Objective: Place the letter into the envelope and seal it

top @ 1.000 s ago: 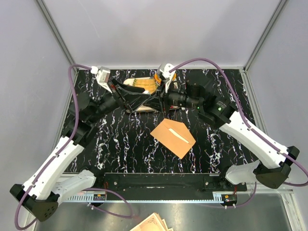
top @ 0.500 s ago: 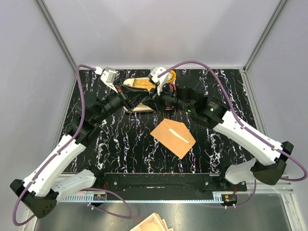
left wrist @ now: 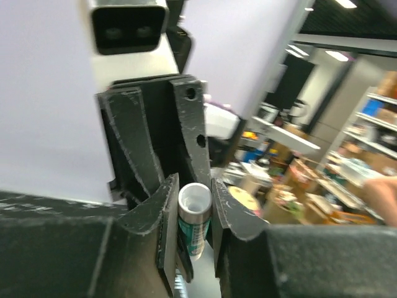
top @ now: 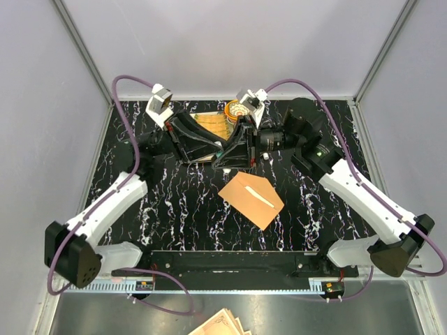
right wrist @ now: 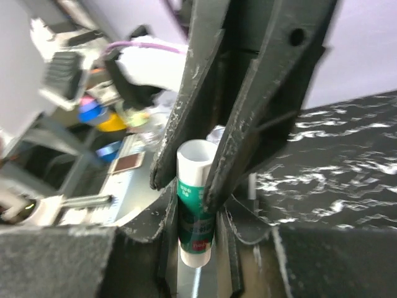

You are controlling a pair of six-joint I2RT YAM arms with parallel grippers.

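Left gripper [left wrist: 193,202] and right gripper [right wrist: 197,218] meet tip to tip, both closed on one glue stick [right wrist: 195,192] above the surface [top: 174,209]. The envelope [top: 251,199] lies flat near the middle of the table, untouched.

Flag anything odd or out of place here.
Both the left gripper and the right gripper are clamped on one glue stick at the far side of the table. The envelope lies skewed, diagonal to the table's edges. A paper stack pokes into view beyond the near edge, off the work surface.
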